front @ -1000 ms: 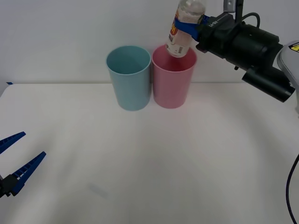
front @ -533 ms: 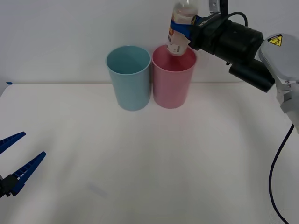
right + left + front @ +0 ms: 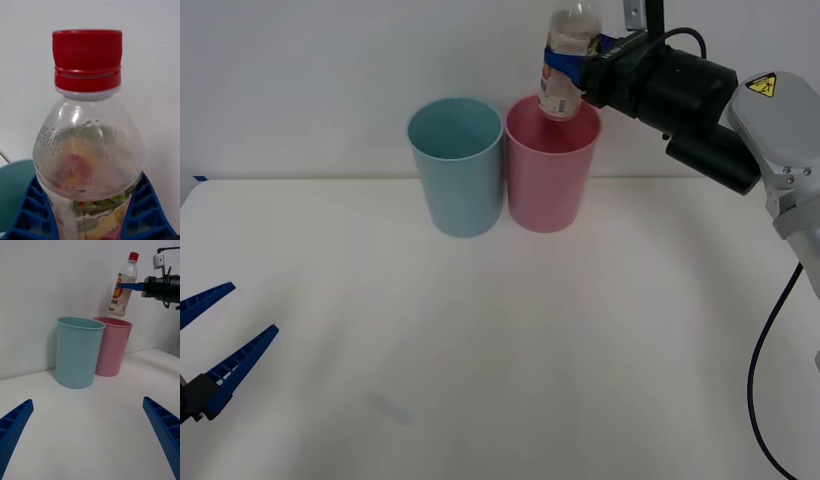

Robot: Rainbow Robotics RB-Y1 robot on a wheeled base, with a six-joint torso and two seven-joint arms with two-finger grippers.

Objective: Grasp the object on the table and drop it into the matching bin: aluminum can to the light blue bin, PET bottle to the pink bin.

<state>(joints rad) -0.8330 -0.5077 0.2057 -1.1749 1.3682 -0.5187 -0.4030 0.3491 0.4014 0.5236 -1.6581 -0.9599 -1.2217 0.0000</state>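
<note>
The right arm reaches out level, its pincer (image 3: pixel 572 55) pinching the bottle (image 3: pixel 565 70) mid-body. The bottle hangs nearly upright above the pink bin (image 3: pixel 551 170). The left pincer (image 3: pixel 210 345) rests spread, well above the tabletop (image 3: pixel 510 340).

Soft, even, diffuse light fills the scene, bright without harsh contrast. The white desk (image 3: pixel 500 340) looks nearly shadowless; only faint grey smudges sit at the bases of the light blue bin (image 3: pixel 456 165) and the pink bin (image 3: pixel 551 165). The desk and the far wall almost merge in tone. In the right wrist view the PET bottle (image 3: pixel 88 150) is close and slightly soft, with small pale glints on its clear shoulder. The blue fingers (image 3: pixel 163 435) in the left wrist view blur at the picture's corners.
</note>
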